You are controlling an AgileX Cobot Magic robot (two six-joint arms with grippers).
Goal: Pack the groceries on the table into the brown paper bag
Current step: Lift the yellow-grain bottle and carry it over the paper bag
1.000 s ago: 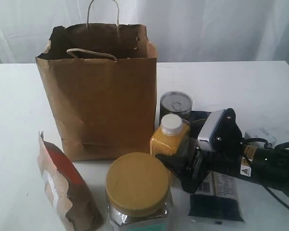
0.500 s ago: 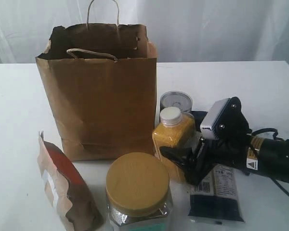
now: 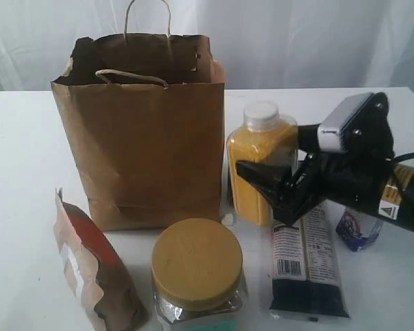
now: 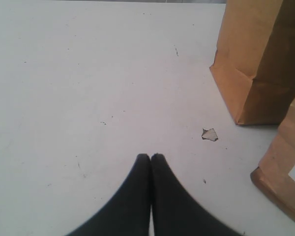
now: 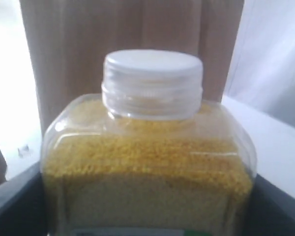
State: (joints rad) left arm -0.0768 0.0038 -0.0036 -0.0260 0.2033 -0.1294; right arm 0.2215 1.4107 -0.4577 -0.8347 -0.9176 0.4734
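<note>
Right gripper (image 3: 257, 176): jaws spread wide and clamped on the two sides of the white-capped yellow bottle (image 3: 259, 162); one black finger (image 3: 263, 181) crosses its front face, the other is hidden behind it
Bottle: upright, full of yellow grains, just right of the brown paper bag (image 3: 141, 138) and outside it, with its white cap (image 3: 262, 114) below the bag's rim
Bottle base: hangs clear above the table (image 3: 27, 172)
Right wrist view: bottle fills the frame, cap toward the bag's brown wall, dark finger pads at both lower corners
Left gripper (image 4: 151, 160): fingers pressed together with nothing between them, tips over bare table; out of sight in the exterior view
Paper scrap (image 4: 210, 134): small, pale, lying on the table between the left fingertips and the bag's bottom corner
Bag: stands upright on the table, mouth open, rim ragged; one twine handle stands up at the back, the other lies over the front edge
Gold-lidded clear jar (image 3: 196, 265): upright in front of the bag, nearest the camera, cut off by the frame's lower edge
Brown-red pouch (image 3: 90, 265): front left, tilted, top torn, apart from the jar
Long dark-blue packet (image 3: 307, 265): flat on the table right of the jar, barcode label up, far end under the right arm
Small white-blue carton (image 3: 359, 229): right of the packet, partly hidden by the arm
</note>
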